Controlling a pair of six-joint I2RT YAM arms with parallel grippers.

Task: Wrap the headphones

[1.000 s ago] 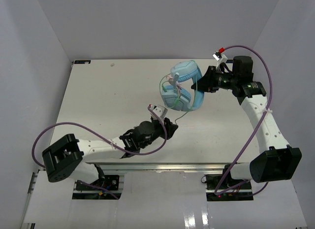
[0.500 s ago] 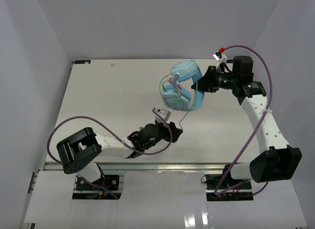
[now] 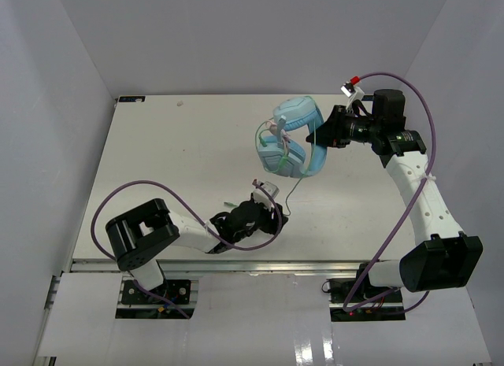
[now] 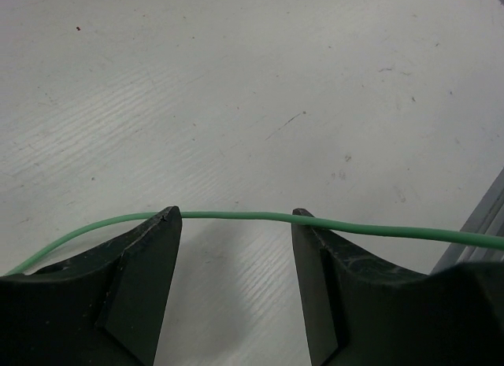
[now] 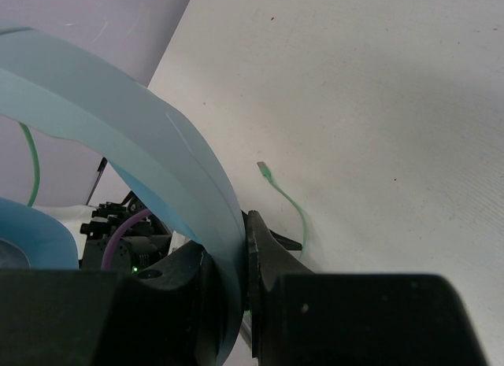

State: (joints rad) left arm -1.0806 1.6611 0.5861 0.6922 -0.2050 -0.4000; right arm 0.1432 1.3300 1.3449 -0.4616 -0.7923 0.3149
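The white table [image 3: 157, 161] spread beneath the headphones [image 3: 293, 138], which hung over its far middle part. The right arm [image 3: 421, 201] reached in from the right of the headphones, a purple cable [image 3: 417, 90] looping above it. The left arm [image 3: 181, 228] lay low on the near-left side of the headphones, well apart from them, with its own purple cable [image 3: 118, 197] arching over its base.

The headphones were light blue, with their padded ear cups turned away from the right arm and their curved headband [image 5: 157, 146] toward it. The cups hung clear of the table.

The right gripper [image 3: 319, 139] was clenched on the headband, its fingers [image 5: 264, 260] pressed against both faces of the blue band. The left gripper [image 4: 234, 224] was released, its jaws standing apart just above the table.

A thin green cable [image 4: 378, 227] ran down from the headphones toward the near side and lay across the tips of the left gripper's fingers [image 4: 150, 248], draped over them and not pinched. Its small plug [image 5: 264, 171] lay on the table, beyond the left gripper from the headphones.
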